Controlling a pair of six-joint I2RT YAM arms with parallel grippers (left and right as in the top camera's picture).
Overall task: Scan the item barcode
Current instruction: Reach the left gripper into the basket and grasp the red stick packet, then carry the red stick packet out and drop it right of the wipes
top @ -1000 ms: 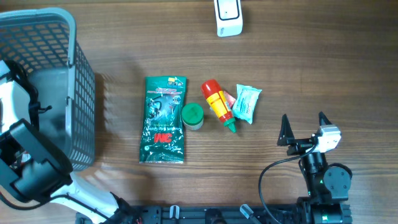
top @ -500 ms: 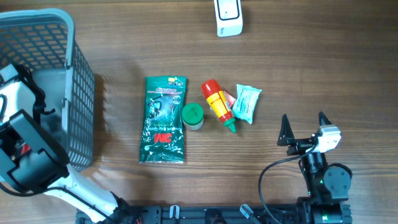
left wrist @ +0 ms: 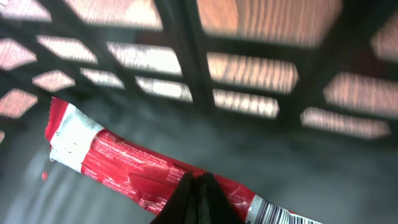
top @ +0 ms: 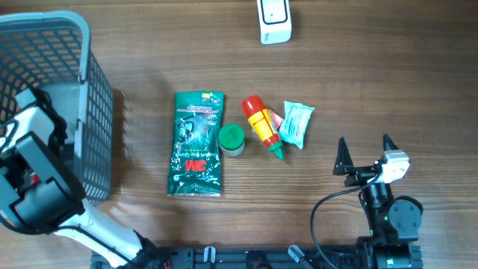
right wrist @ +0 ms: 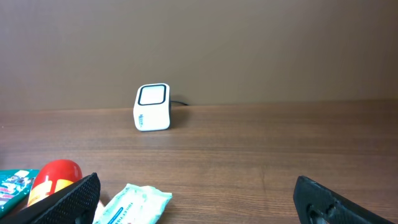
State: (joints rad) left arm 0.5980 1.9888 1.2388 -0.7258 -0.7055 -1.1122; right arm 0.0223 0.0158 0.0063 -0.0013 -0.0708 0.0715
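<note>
I'm down inside the grey basket (top: 97,112) with my left end effector (left wrist: 199,183), and its fingers are pinched right together, tips meeting on a red packet (left wrist: 124,168) that lies on the basket floor. I can't tell whether any of the wrapper is caught between them. The packet is the only thing I can see in the basket, lying slantwise below the mesh wall, white crimped end toward the mesh, and its barcode (left wrist: 280,214) shows just beside my fingertips. Out on the bench (top: 373,75), beside the basket, lies a green pouch (top: 197,143), a green-lidded jar (top: 231,138) touching its far edge. Farther from the basket sit a red and yellow bottle (top: 261,123) and a pale green wipes pack (top: 296,123). The white scanner (top: 274,20) stands well away from the basket. My right end effector (top: 366,153) hangs farthest from the basket, spread wide, holding nothing.
</note>
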